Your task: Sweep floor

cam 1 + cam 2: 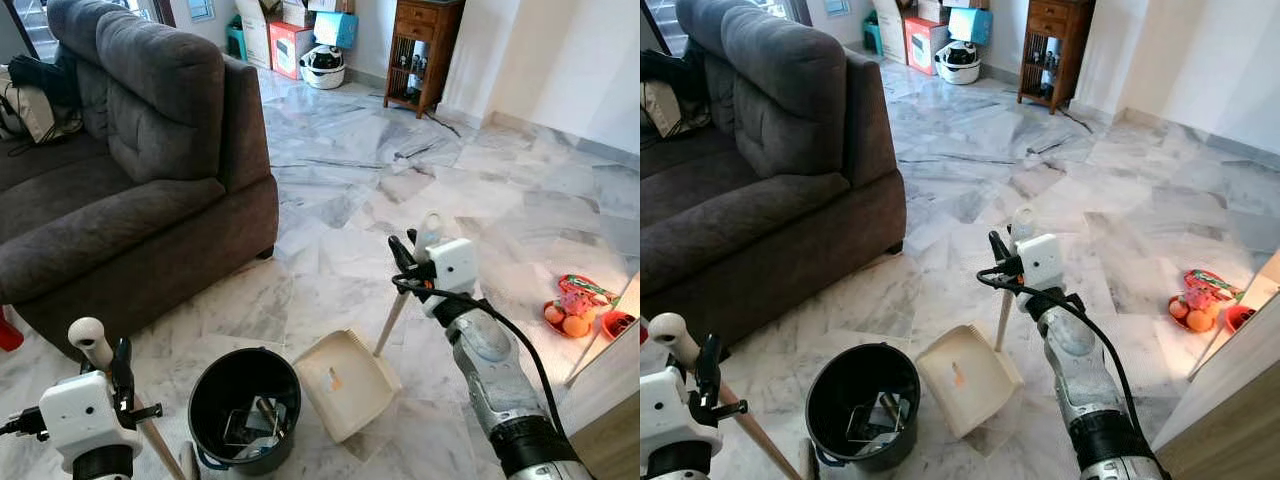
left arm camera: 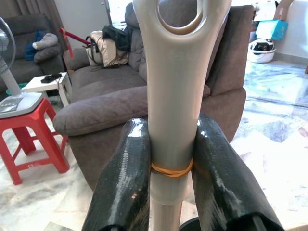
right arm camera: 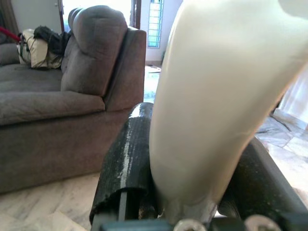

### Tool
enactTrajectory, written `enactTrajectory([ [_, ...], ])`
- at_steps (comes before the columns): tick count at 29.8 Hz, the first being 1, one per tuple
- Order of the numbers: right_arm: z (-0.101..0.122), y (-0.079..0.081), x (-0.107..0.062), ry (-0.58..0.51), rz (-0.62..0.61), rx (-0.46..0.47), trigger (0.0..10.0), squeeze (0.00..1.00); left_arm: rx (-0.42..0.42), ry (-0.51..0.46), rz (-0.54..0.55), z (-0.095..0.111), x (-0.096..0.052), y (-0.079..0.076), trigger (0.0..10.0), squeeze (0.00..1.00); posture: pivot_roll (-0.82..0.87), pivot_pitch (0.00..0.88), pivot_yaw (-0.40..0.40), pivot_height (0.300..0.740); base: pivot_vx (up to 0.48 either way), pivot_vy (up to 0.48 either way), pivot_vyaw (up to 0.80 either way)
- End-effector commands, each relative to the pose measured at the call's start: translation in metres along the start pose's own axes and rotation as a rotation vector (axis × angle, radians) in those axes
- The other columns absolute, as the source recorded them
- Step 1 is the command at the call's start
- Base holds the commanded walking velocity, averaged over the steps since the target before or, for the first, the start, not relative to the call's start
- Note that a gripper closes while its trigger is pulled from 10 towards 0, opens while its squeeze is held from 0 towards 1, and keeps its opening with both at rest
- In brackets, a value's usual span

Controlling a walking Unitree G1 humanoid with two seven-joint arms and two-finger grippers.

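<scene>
Left gripper [image 2: 173, 178] clamps broom handle [image 2: 175, 96] | right gripper [image 3: 192, 183] clamps dustpan handle [image 3: 216, 96]

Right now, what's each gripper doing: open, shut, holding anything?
Left gripper: shut on the broom handle, at the rubber band.
Right gripper: shut on the dustpan handle; the dustpan sits beside the black bucket.

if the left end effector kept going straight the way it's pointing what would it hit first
Probably the sofa. The left end effector is shut on the broom handle, and its wrist view looks straight along the fingers at the sofa's arm and side. Depth is hard to judge, but nothing seems to stand between them.
</scene>
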State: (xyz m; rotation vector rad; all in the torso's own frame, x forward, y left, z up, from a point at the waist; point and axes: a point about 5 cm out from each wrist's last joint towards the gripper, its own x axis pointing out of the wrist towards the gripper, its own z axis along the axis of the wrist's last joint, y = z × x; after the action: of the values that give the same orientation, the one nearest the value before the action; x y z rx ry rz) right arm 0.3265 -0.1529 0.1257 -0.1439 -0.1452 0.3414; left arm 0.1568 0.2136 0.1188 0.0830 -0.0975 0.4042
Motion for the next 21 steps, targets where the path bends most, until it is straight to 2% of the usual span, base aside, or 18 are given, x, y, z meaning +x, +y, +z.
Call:
enactTrajectory([
  [1, 0.012, 0.002, 0.003, -0.054, 0.004, 0.014, 10.0, 0.0, 0.011, -0.065, 0.0, 0.011, 0.0, 0.0, 10.0, 0.0, 0.01, 0.042, 0.05, 0.74, 0.0, 0.0, 0.0],
  [9, 0.019, 0.014, 0.011, -0.07, 0.021, 0.041, 10.0, 0.0, 0.009, -0.069, -0.003, 0.011, 0.001, -0.003, 10.0, 0.0, 0.01, 0.043, 0.046, 0.74, 0.0, 0.0, 0.0],
  [21, 0.023, 0.02, 0.015, -0.087, 0.036, 0.05, 10.0, 0.0, 0.004, -0.074, -0.017, 0.011, 0.003, -0.006, 10.0, 0.0, 0.0, 0.039, 0.048, 0.74, 0.0, 0.0, 0.0],
])
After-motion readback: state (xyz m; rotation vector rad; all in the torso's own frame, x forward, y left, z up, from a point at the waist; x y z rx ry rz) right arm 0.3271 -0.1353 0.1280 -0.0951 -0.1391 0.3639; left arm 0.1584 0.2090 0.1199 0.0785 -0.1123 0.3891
